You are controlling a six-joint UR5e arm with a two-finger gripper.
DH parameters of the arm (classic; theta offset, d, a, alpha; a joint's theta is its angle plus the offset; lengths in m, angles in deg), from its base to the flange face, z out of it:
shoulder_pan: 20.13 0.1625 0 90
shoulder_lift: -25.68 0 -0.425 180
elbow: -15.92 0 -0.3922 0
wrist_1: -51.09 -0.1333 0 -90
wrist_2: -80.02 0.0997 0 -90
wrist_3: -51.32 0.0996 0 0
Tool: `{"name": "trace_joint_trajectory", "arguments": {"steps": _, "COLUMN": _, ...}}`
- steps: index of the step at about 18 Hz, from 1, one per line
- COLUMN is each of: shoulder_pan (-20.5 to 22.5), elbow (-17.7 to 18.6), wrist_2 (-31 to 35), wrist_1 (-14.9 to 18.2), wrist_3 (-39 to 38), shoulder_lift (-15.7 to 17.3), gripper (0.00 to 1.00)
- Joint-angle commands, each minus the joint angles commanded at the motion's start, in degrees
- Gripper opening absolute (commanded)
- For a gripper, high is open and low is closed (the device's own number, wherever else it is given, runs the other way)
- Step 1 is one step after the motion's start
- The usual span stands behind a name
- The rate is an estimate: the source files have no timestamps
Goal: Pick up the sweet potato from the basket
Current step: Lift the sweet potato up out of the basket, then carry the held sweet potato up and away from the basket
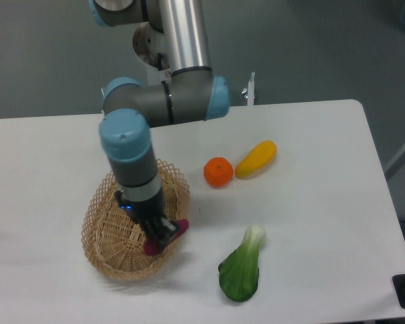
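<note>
Above basket (106, 229), right part: potato (180, 227)
Axis: slanted, upper end toward basket's right rim
Gripper (161, 236): closed around potato

Loose produce on the white table (310, 223)

Orange (218, 172) touching yellow squash (256, 159) at centre frame; a leafy green bok choy (241, 268) lies lower centre-right.

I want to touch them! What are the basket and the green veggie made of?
The oval tan woven basket looks like wicker or dried cane: crossing strands, open scalloped rim, matte. The green leafy vegetable with a pale stalk has a smooth, slightly shiny surface, so it may be plastic or real; the picture can't settle that.
</note>
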Motion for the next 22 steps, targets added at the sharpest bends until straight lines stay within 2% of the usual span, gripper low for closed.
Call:
{"name": "trace_joint_trajectory", "arguments": {"steps": 4, "shoulder_pan": 6.15, "elbow": 0.00, "wrist_2": -2.46, "wrist_1": 5.10, "wrist_3": 7.55, "shoulder_lift": 2.64, "gripper": 0.29}}
{"name": "trace_joint_trajectory", "arguments": {"steps": 9, "shoulder_pan": 14.59, "elbow": -0.97, "wrist_2": -6.68, "wrist_1": 8.88, "wrist_3": 17.49, "shoulder_lift": 5.01, "gripper": 0.29}}
{"name": "trace_joint_trajectory", "arguments": {"steps": 13, "shoulder_pan": 20.39, "elbow": -1.41, "wrist_2": -7.03, "wrist_1": 10.73, "wrist_3": 26.18, "shoulder_lift": 5.19, "gripper": 0.29}}
{"name": "trace_joint_trajectory", "arguments": {"steps": 15, "shoulder_pan": 21.46, "elbow": -1.49, "wrist_2": -7.30, "wrist_1": 11.43, "wrist_3": 28.57, "shoulder_lift": 5.46, "gripper": 0.29}}
{"name": "trace_joint_trajectory", "arguments": {"steps": 22, "shoulder_pan": 21.46, "elbow": -1.23, "wrist_2": -7.39, "wrist_1": 11.52, "wrist_3": 28.58, "shoulder_lift": 6.34, "gripper": 0.30}}
